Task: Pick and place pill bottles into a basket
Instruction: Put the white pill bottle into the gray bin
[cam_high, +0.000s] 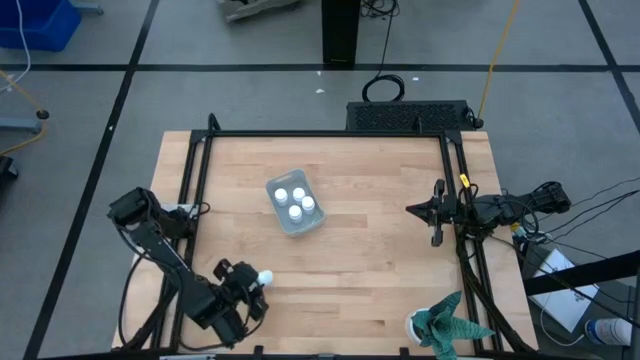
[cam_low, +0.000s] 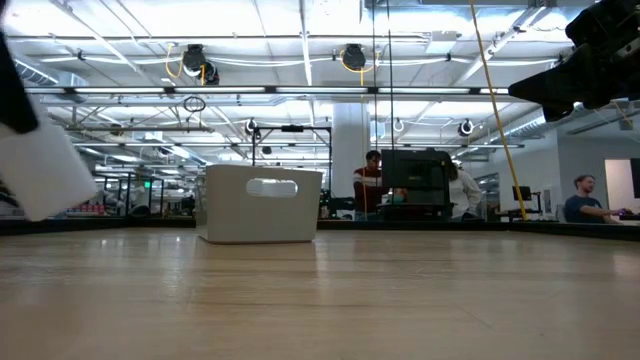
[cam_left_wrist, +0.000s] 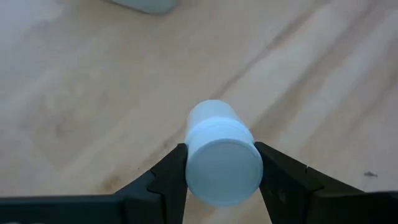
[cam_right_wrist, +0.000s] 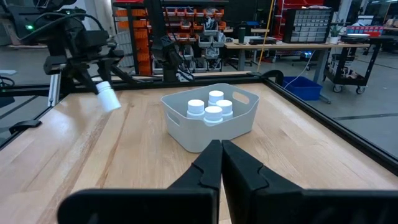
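Observation:
My left gripper (cam_high: 252, 288) is near the table's front left and is shut on one white pill bottle (cam_left_wrist: 219, 155), held above the wood. The bottle also shows in the right wrist view (cam_right_wrist: 108, 97) and at the left of the low view (cam_low: 45, 170). The pale blue-grey basket (cam_high: 284, 216) stands on its base at the table's middle, and four white bottles (cam_right_wrist: 211, 107) stand upright in it. My right gripper (cam_high: 437, 215) waits shut and empty by the table's right rail, pointing at the basket (cam_right_wrist: 239, 121). My left gripper pinches the bottle between its two fingers (cam_left_wrist: 171, 177), one on each side of the wider round end (cam_left_wrist: 244, 163) nearest the wrist. The bottle's length runs along the fingers, and its narrower end (cam_left_wrist: 211, 113) points away. It is tilted, slanting down, clear of the table.
A black frame rail (cam_high: 330, 134) runs round the wooden table. A teal-and-white cloth-like thing (cam_high: 447, 325) lies at the front right corner. Bare wood (cam_high: 350, 270) lies between my left gripper and the basket. People (cam_low: 372, 180) sit and stand in the room beyond the far edge.

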